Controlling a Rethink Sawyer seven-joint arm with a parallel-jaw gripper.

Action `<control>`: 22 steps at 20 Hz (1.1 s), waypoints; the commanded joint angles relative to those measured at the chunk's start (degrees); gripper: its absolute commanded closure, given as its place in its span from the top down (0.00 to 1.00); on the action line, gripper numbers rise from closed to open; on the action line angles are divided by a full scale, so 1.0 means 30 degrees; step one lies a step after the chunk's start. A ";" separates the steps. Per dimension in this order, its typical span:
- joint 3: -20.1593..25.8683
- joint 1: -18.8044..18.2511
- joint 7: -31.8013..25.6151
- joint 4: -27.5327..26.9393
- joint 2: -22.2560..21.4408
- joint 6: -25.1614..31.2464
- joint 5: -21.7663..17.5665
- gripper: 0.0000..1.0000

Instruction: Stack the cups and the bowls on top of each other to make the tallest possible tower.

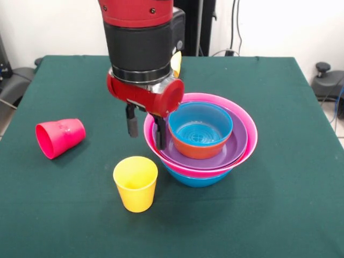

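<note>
The tower [201, 141] stands right of the table's middle: a blue bowl lowest, then the big pink bowl [248, 141], a purple bowl [236, 149], an orange bowl [196, 149] and a blue bowl [201, 126] nested inside. A yellow cup [136, 183] stands upright in front of the tower's left side. A red-pink cup [59, 137] lies on its side at the left. My gripper [145, 133] hangs open and empty at the tower's left rim; one finger is outside the pink rim, the other is over it. Part of a yellow thing [176, 63] shows behind the arm.
The green cloth-covered table [279, 215] ends at the far edge near the pedestal. Cables and black equipment stand beyond the table at the back and right.
</note>
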 commanded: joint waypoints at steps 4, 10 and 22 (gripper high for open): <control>0.2328 -0.0056 -0.5871 -0.3764 0.1973 0.3274 -0.1763 1.00; 0.3159 0.0360 -0.6476 -0.9431 0.5014 0.6548 -0.1968 1.00; 0.3147 0.0579 -0.6147 -0.9053 0.5053 0.6238 -0.2026 1.00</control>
